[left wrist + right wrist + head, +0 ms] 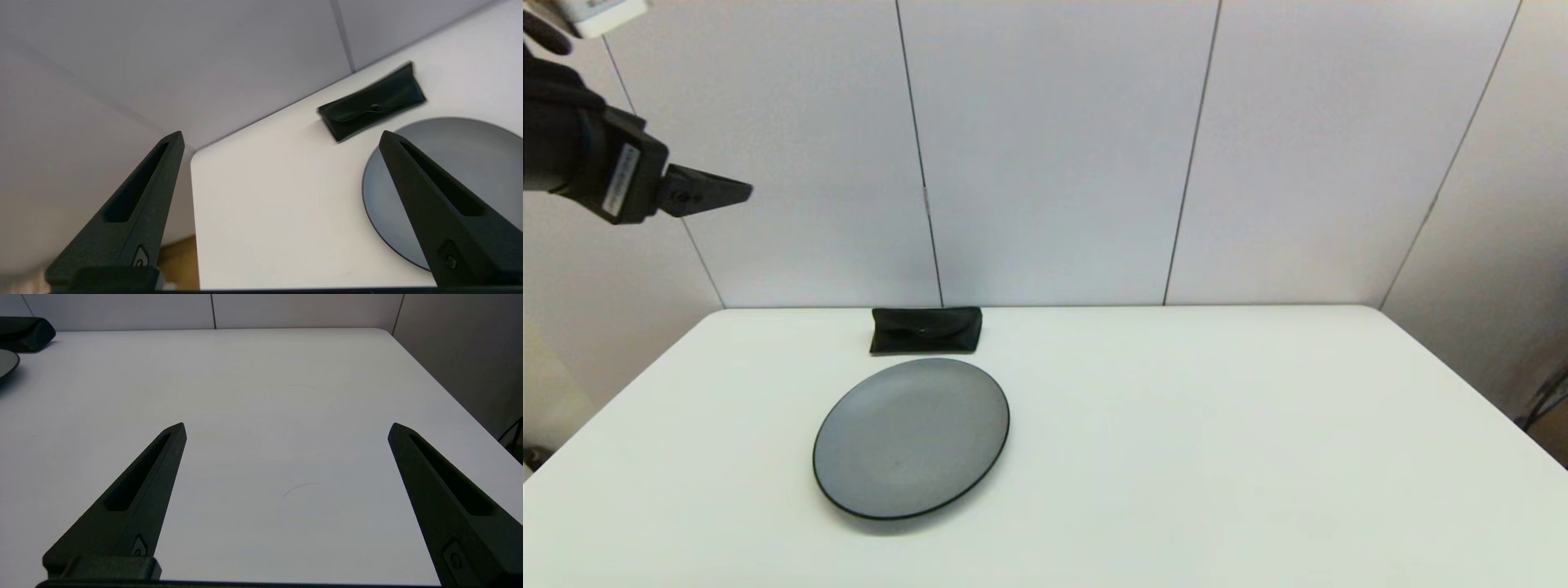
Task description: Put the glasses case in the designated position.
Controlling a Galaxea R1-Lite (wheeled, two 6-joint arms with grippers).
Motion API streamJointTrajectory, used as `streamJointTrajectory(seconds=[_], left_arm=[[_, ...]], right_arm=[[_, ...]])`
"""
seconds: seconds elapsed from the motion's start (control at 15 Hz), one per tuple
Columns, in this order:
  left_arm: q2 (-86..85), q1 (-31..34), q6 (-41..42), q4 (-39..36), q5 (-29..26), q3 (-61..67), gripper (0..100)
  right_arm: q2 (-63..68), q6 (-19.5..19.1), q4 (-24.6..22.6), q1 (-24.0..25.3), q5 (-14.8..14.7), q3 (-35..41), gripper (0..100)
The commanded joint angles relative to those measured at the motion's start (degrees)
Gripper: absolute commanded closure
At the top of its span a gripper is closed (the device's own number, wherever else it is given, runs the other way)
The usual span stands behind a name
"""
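The glasses case [925, 330] is lying flat at the far edge of the white table [1217, 441], against the wall, flap closed. It is sitting just behind the grey plate [912, 437], close to the rim but apart from it. The left gripper [282, 139] is hanging high above the table's left side, fingers spread wide and holding nothing. The right gripper [286, 428] is hovering low over bare tabletop, well right of the plate, fingers likewise spread wide and holding nothing
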Motion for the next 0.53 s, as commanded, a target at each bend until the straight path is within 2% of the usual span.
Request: streamJointTrajectory(seconds=[0.07, 0.27, 0.53], left_arm=[[-10.27, 8.41, -9.86, -10.44, -0.19, 11.53, 0], [-18.79, 10.44, -16.45, -14.21, -0.28, 23.83, 0], [-29.96, 10.44, -16.27, -14.3, -2.74, 38.07, 0]], right_arm=[[0.09, 0.02, -0.01, 0.07, 0.01, 0.02, 0], [0.09, 0.02, -0.01, 0.07, 0.01, 0.02, 0], [0.09, 0.02, -0.01, -0.02, 0.01, 0.02, 0]])
